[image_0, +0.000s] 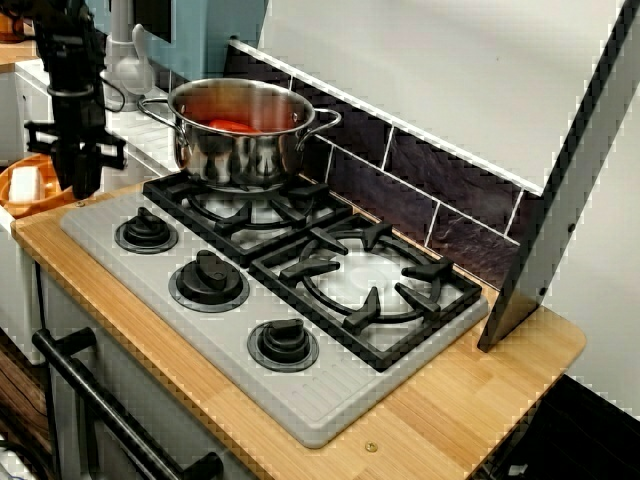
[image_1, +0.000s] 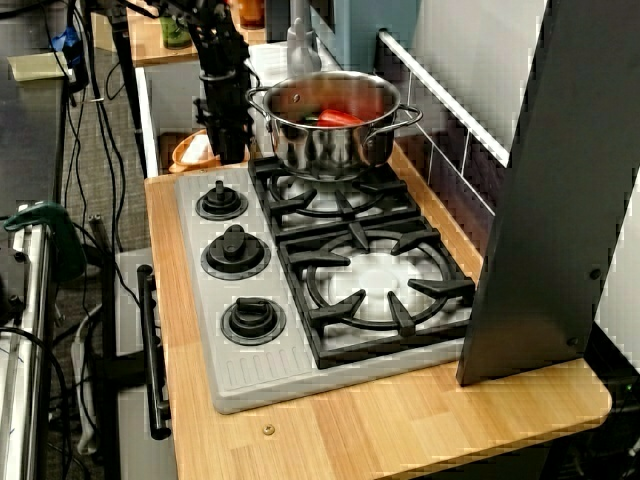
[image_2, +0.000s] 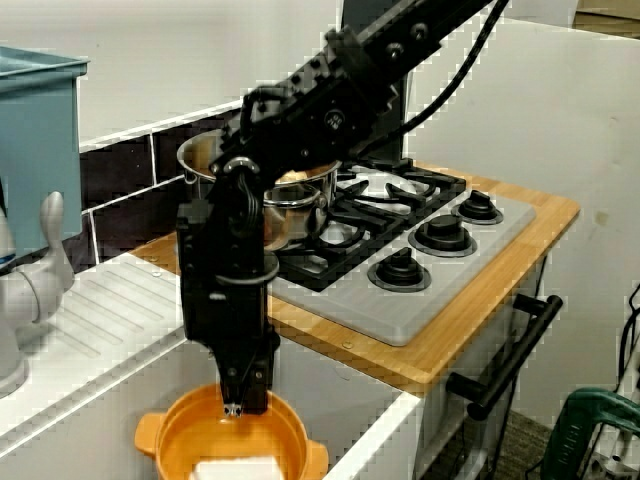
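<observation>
In the view from the sink side, my gripper (image_2: 240, 405) points straight down, its tips down over the rim of an orange two-handled bowl (image_2: 175, 440) in the sink. The fingers are closed on the bowl's rim. A white block (image_2: 235, 468) lies inside the bowl, below the tips. In the front corner view the gripper (image_0: 80, 188) hangs left of the stove, in front of the orange bowl (image_0: 15, 185) and the white block (image_0: 27, 183). The high view down the stove shows the gripper (image_1: 230, 152) beside the bowl (image_1: 185, 150).
A steel pot (image_0: 240, 150) with a red-orange item (image_0: 232, 125) inside stands on the back-left burner, close to my arm. The stove (image_0: 300, 395) has three black knobs (image_0: 208, 280) along its front. A grey panel (image_0: 560, 220) leans at the right. A faucet (image_2: 35, 270) and drainboard adjoin the sink.
</observation>
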